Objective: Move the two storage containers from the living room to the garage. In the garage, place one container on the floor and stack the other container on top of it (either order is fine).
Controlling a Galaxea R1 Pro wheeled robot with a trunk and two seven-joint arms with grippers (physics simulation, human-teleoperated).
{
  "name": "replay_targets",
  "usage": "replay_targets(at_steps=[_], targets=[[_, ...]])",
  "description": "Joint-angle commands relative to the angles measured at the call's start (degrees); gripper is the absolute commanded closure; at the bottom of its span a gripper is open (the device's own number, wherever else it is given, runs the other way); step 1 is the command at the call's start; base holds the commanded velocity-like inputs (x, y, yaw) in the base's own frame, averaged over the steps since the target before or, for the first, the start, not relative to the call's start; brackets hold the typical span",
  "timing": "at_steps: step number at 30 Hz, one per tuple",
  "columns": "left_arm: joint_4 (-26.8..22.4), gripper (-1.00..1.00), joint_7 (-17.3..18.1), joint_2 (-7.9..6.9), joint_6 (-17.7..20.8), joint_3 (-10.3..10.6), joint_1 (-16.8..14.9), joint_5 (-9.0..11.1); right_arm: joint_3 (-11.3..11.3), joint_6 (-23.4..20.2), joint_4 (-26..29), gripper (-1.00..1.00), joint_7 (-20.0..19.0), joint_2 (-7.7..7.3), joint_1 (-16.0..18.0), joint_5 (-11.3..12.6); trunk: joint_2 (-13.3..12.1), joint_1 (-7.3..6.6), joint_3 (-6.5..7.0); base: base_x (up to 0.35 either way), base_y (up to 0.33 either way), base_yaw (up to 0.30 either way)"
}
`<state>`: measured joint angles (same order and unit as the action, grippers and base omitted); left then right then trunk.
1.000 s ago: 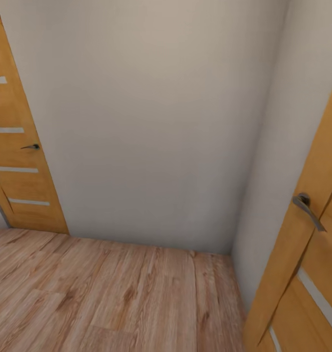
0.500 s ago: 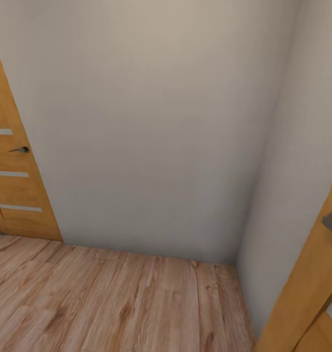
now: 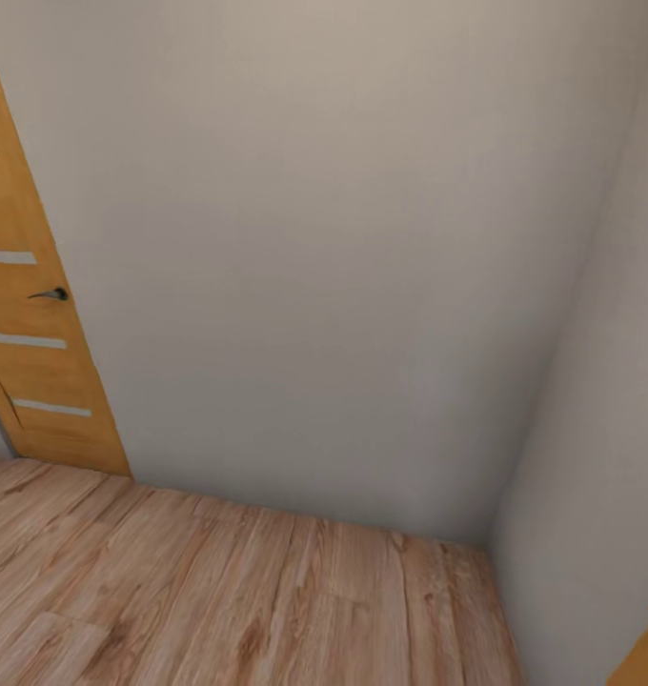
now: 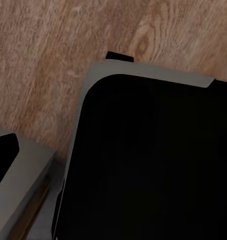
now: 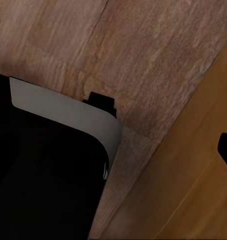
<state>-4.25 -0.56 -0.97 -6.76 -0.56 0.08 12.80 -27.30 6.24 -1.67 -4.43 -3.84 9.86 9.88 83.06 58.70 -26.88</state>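
grippers cannot be judged open or closed: both wrist views look down past a dark robot body (image 4: 153, 165) with a grey rim, fingers not made out. containers not located. head view faces a pale wall (image 3: 314, 248) meeting a side wall (image 3: 600, 457) in a corner, blocking the way ahead. orange door (image 3: 29, 314) with a dark handle (image 3: 51, 294) stands at left. light wood floor (image 3: 219, 591) below. an orange panel (image 5: 193, 190) lies beside the body in the right wrist view, cut off

Wall (image 3: 343, 267) blocks ahead; door (image 3: 24, 314) left; floor (image 3: 219, 591) open.
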Motion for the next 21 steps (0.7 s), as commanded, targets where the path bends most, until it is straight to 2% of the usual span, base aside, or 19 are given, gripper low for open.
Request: replay_targets(at_steps=[1, 13, 21], targets=[[-0.05, -1.00, -0.06, 0.01, -0.09, -0.03, 0.01, 0.21, -0.39, 0.35, -0.18, -1.00, -0.32, -0.01, 0.07, 0.63, 0.02, 0.03, -0.05, 0.322, 0.000, 0.263], [-0.05, -1.00, -0.06, 0.01, -0.08, -0.05, 0.01, 0.21, -0.39, 0.33, -0.18, -1.00, -0.31, -0.10, 0.07, 0.67, 0.02, 0.03, -0.05, 0.322, 0.000, 0.259], [-0.05, -1.00, -0.06, 0.01, -0.08, -0.05, 0.01, 0.21, -0.39, 0.35, -0.18, -1.00, -0.31, 0.02, 0.07, 0.64, 0.02, 0.03, -0.05, 0.322, 0.000, 0.033]])
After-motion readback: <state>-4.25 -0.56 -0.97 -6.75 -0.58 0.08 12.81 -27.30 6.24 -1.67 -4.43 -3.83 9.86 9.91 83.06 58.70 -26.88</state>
